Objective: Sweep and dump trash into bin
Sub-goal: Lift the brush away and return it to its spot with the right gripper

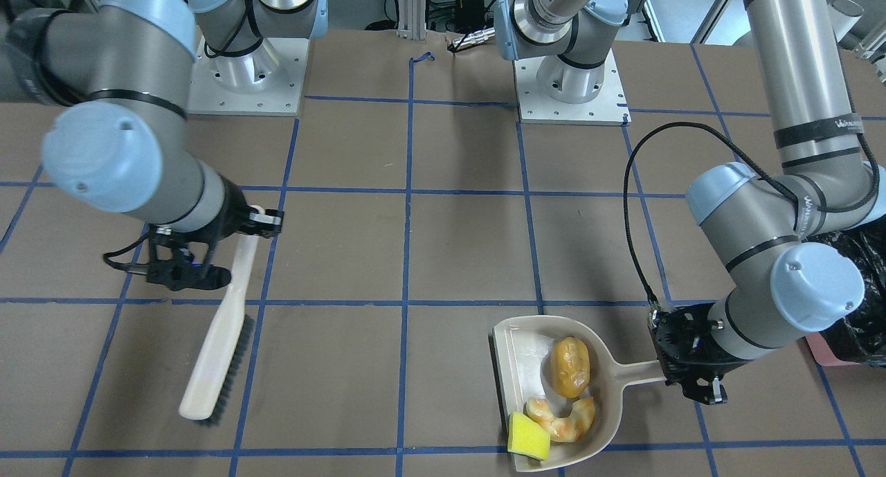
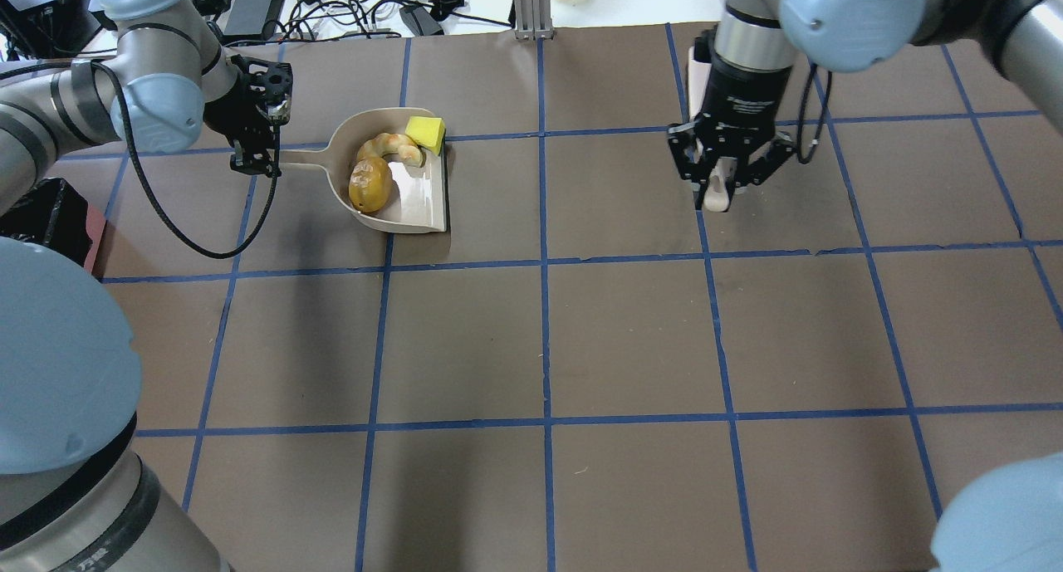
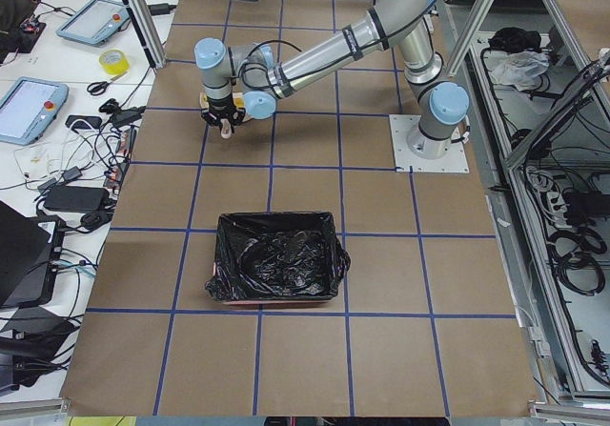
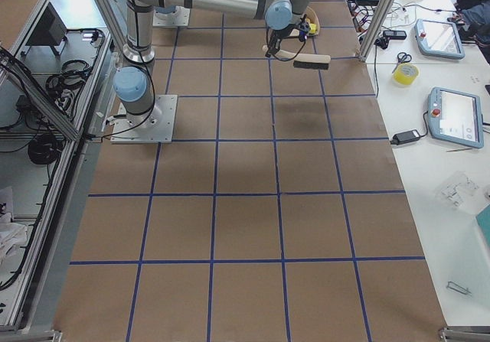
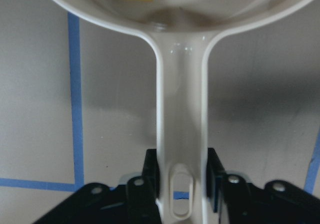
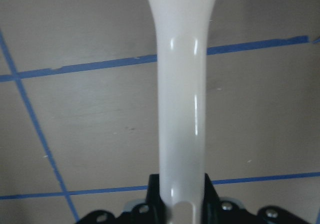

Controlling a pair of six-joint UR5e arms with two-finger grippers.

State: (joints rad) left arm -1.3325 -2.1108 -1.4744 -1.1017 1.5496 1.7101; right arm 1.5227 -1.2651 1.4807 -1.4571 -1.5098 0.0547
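The brown paper-covered worktop point(image 2: 631, 331) is marked into squares with blue tape. Near its left end, a little to the operators' side of the middle, stands the rectangular bin lined with crinkled black plastic point(image 3: 276, 259), with a pink edge showing at its base.

Toward the operators' edge on the right half, the right gripper point(image 2: 719, 183) has its jaws clamped on the handle end of a long cream plastic brush with black bristles point(image 1: 221, 338). The brush slants away from the gripper, with its bristled head towards the operators' edge.

On the left half, also close to the operators' edge, the left gripper point(image 1: 668, 374) has its jaws closed on the handle of a beige plastic dustpan point(image 1: 516, 366). The handle points to the left end and the open mouth to the middle of the worktop. I cannot tell whether the pan is touching the paper. It is well apart from the bin.

All the trash lies in the pan. The glossy golden-brown roll-like lump point(image 1: 570, 366) is nearest the handle. Beside it is the curved tan pastry piece point(image 1: 564, 421), and touching that, at the mouth's corner, is the yellow sponge wedge point(image 1: 528, 435).
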